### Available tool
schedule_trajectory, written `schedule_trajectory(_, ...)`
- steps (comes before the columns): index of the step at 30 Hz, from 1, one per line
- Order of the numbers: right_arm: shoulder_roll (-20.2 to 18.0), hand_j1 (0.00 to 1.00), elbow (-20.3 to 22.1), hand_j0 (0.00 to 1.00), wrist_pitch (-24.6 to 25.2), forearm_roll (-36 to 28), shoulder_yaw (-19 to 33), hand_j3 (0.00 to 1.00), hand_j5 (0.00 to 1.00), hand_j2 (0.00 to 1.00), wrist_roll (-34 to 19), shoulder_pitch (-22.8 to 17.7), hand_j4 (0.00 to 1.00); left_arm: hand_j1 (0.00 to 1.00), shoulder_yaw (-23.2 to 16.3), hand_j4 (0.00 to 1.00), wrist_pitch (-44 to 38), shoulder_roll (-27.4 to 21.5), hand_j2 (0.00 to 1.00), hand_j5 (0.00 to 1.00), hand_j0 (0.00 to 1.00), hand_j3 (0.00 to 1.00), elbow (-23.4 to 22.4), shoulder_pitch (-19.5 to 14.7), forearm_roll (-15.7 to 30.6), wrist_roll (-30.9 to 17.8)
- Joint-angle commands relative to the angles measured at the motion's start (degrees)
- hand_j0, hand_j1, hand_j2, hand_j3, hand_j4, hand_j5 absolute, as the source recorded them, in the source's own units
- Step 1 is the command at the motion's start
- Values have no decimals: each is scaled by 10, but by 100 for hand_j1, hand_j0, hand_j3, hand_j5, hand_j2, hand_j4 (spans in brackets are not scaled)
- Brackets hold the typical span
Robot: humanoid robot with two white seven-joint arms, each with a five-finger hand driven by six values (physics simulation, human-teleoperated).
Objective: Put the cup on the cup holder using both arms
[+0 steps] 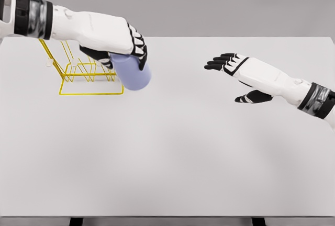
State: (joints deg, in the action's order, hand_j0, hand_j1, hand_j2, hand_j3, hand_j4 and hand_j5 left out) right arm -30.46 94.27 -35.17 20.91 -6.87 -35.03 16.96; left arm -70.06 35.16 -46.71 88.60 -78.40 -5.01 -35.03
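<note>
A lavender cup (133, 73) hangs tilted above the table, gripped from above by my left hand (127, 48), whose fingers wrap around its upper part. Just left of and behind the cup stands the yellow wire cup holder (78, 74), partly hidden by my left forearm. The cup's lower edge overlaps the holder's right corner in the view; I cannot tell if they touch. My right hand (226, 65) hovers at the right, fingers spread and pointing left, holding nothing, well apart from the cup.
The white table (172, 153) fills most of the view, with its front edge near the bottom and its back edge behind the holder.
</note>
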Motion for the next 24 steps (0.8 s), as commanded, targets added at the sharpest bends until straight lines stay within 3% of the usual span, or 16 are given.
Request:
schedule_trajectory(1, 0, 100, -1, 100, 2, -3, 0, 100, 100, 100, 0, 0, 100, 55, 10, 55, -2, -1, 55, 55, 55, 55, -8, 0, 1, 0)
schedule_trajectory(24, 7, 100, -3, 100, 2, 4, -1, 100, 100, 100, 0, 1, 100, 55, 24, 55, -2, -50, 55, 55, 55, 55, -45, -2, -1, 0)
